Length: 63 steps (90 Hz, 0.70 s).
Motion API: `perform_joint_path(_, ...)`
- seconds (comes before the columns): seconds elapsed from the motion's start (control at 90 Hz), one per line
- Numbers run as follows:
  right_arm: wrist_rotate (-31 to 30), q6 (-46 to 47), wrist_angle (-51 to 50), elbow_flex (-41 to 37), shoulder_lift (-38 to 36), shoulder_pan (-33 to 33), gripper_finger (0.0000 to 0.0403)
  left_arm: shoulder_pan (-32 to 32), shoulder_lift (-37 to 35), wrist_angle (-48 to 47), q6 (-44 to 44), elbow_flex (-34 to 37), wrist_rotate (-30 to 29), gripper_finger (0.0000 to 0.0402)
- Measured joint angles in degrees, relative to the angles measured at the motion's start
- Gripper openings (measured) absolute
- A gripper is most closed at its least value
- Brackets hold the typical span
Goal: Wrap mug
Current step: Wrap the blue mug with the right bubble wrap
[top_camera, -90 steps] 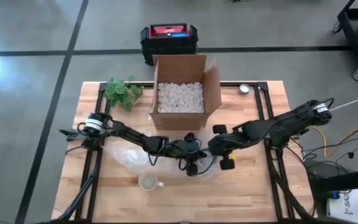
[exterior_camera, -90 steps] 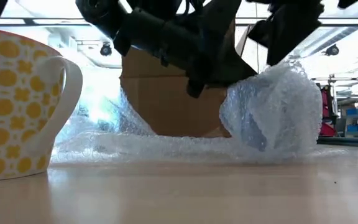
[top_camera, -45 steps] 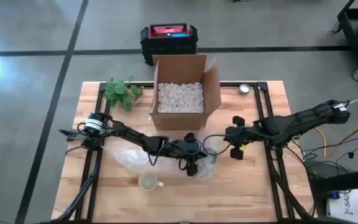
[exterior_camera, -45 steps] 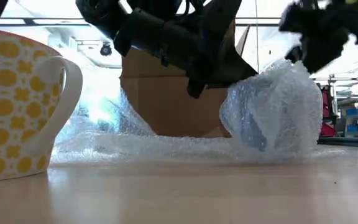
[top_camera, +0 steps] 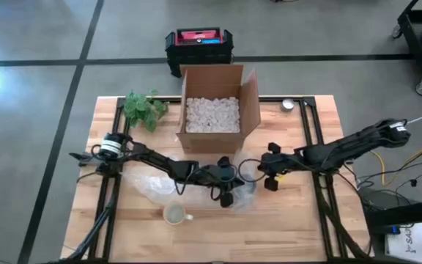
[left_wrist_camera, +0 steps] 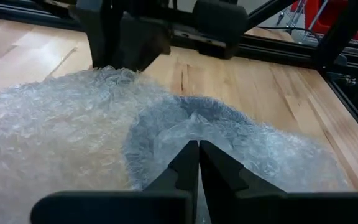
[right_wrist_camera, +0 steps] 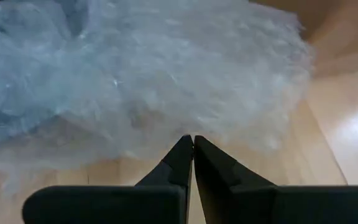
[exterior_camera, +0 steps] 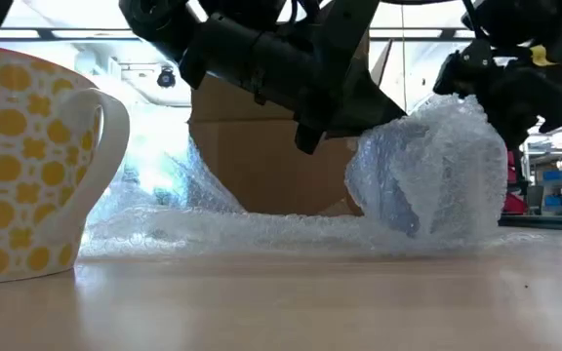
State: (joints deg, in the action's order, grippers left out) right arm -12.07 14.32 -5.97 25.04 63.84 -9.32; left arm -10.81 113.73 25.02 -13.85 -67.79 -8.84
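Observation:
A blue-grey mug shows through the clear bubble wrap [exterior_camera: 418, 180] bunched over it right of the table's middle [top_camera: 247, 180]. The rest of the sheet [top_camera: 152, 185] lies flat toward the left. My left gripper [left_wrist_camera: 194, 148] reaches in from the left, shut at the bundle's upper left [exterior_camera: 354, 122]. My right gripper [right_wrist_camera: 188, 140] is shut just right of the bundle [top_camera: 264, 176], at its upper right in the low view [exterior_camera: 496, 102]. A yellow-patterned mug [top_camera: 174, 214] stands bare on its base nearer the front edge. My left gripper is shut on a raised fold of the bubble wrap [left_wrist_camera: 191, 127] on top of the covered mug, pinched at the fingertips. The fingers come in slanting down from the table's left. The bundle rests on the table. My right gripper's shut tips are at the wrap's right side [right_wrist_camera: 185, 118]; whether they touch it I cannot tell.
A open cardboard box [top_camera: 215, 110] of packing peanuts stands behind the bundle. A green plant [top_camera: 143, 108] sits at the far left and a small round object [top_camera: 289, 105] at the far right. Black frame rails [top_camera: 310, 139] run along both sides.
My right gripper drew back from the bundle toward the table's right edge and rose, then came back down to the bundle's right side. The left gripper and the wrapped mug have stayed put.

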Motion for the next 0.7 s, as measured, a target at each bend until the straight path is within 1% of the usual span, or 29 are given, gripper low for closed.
perform_joint_path(0.133,0.1,-4.3,7.4,0.9,2.4,0.0,0.0002,0.0,0.0,0.1,0.0,0.0,0.0,0.0001)
perform_joint_path(0.278,1.0,-8.5,5.4,5.2,2.3,-0.1,0.0002,0.0,0.0,0.3,-0.1,0.0,0.0,0.0001)
perform_joint_path(0.367,5.4,-10.8,4.5,7.5,2.0,-0.2,0.0002,0.0,0.0,0.4,-0.2,0.0,0.2,0.0001)
perform_joint_path(0.5,11.8,-11.3,4.5,8.3,2.0,-1.3,0.0002,0.0,0.0,0.4,-0.4,0.0,0.2,0.0001)
perform_joint_path(0.578,12.5,-11.4,4.8,8.1,2.7,-2.0,0.0002,0.0,0.0,0.2,-0.4,0.0,0.2,0.0000)
perform_joint_path(0.7,12.0,-11.0,5.0,7.8,4.5,-2.2,0.0002,0.2,0.0,0.0,-1.5,0.0,0.2,0.0000)
